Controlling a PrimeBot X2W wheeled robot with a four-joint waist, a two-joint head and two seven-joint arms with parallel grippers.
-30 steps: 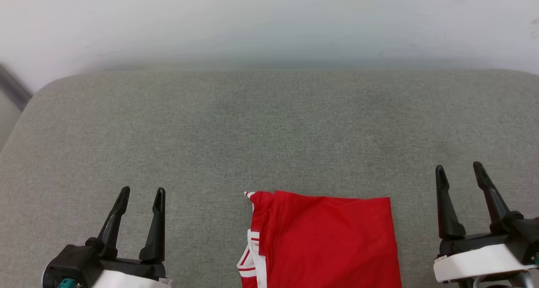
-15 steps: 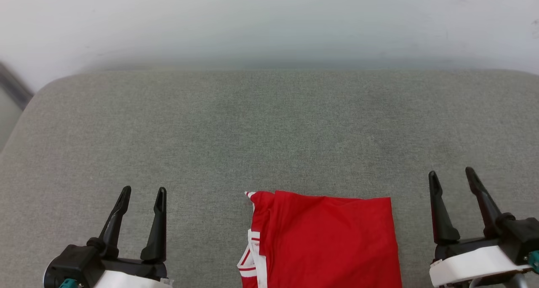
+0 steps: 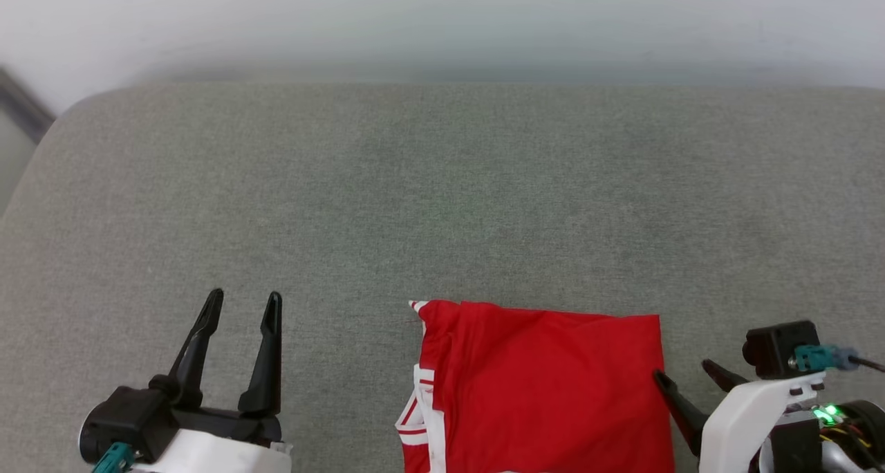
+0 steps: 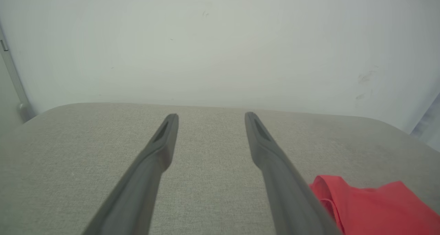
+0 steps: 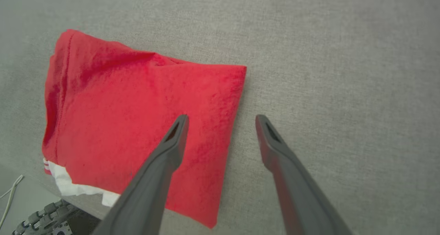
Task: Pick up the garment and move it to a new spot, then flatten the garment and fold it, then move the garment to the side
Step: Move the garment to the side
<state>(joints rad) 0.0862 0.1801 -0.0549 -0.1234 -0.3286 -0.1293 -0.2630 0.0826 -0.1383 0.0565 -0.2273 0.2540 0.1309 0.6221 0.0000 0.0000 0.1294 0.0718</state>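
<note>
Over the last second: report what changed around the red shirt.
The right gripper swung down and inward and is now poised, open, over the right edge of the garment; nothing is gripped. The head camera shifted a little too. Unchanged: the garment lies folded on the grey cushion, and the left gripper hovers open.

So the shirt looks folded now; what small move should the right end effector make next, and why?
Probably lower the right end effector onto the right edge of the garment and close. The garment lies folded on the grey cushion, and the open fingers straddle that edge, one over red cloth, one over cushion. The left end effector is open, apart from it.
</note>
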